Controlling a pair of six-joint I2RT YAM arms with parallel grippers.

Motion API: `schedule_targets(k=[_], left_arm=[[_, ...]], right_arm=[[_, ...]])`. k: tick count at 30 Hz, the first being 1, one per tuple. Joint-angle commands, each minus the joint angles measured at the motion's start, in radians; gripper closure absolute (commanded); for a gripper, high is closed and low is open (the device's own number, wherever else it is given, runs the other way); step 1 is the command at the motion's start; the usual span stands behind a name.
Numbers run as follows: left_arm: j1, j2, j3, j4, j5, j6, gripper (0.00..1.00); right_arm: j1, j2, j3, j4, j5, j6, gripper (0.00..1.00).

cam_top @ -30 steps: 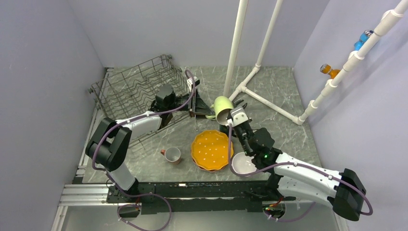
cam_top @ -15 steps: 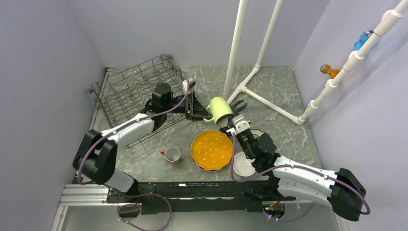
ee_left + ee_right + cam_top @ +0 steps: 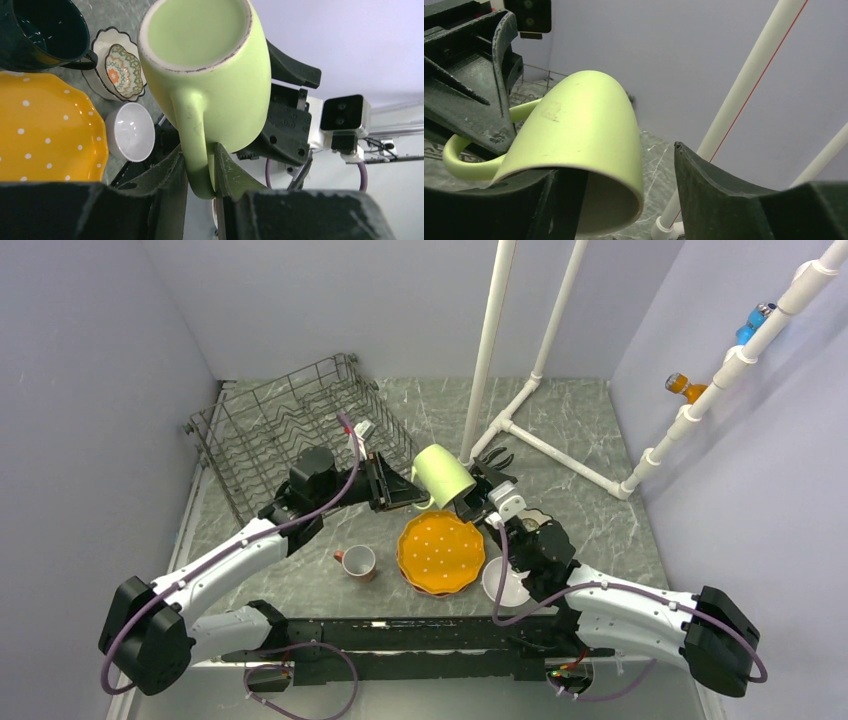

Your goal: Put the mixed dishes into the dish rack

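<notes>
The pale green mug (image 3: 443, 475) hangs above the surface between the arms, tilted with its base towards 11 o'clock and its mouth towards 5, and the left tool (image 3: 200, 172) is pinched tight on its handle from the 8 o'clock side. The right tool (image 3: 624, 165) at the mouth end stands open, though I can't tell whether one finger touches the rim. The dish rack (image 3: 265, 435) lies around 10 o'clock from the mug, nearer the left arm.
</notes>
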Motion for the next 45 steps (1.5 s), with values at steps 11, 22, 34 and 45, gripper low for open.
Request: schedule_targets(k=[11, 22, 34, 45], left_arm=[[-0.052, -0.261, 0.056, -0.237, -0.368, 0.156, 1.0], [-0.053, -0.364, 0.124, -0.427, -0.645, 0.308, 1.0], [-0.051, -0.248, 0.27, -0.54, -1.034, 0.687, 1.0], [0.074, -0.052, 0.196, -0.146, -1.063, 0.886, 1.0]], right_arm=[[0.005, 0.017, -0.02, 0.132, -0.035, 0.106, 0.06], [0.005, 0.05, -0.034, 0.139, 0.043, 0.188, 0.0], [-0.031, -0.01, -0.007, -0.051, 0.393, 0.385, 0.01], [-0.167, -0.029, 0.016, -0.243, 0.352, 0.638, 0.04]])
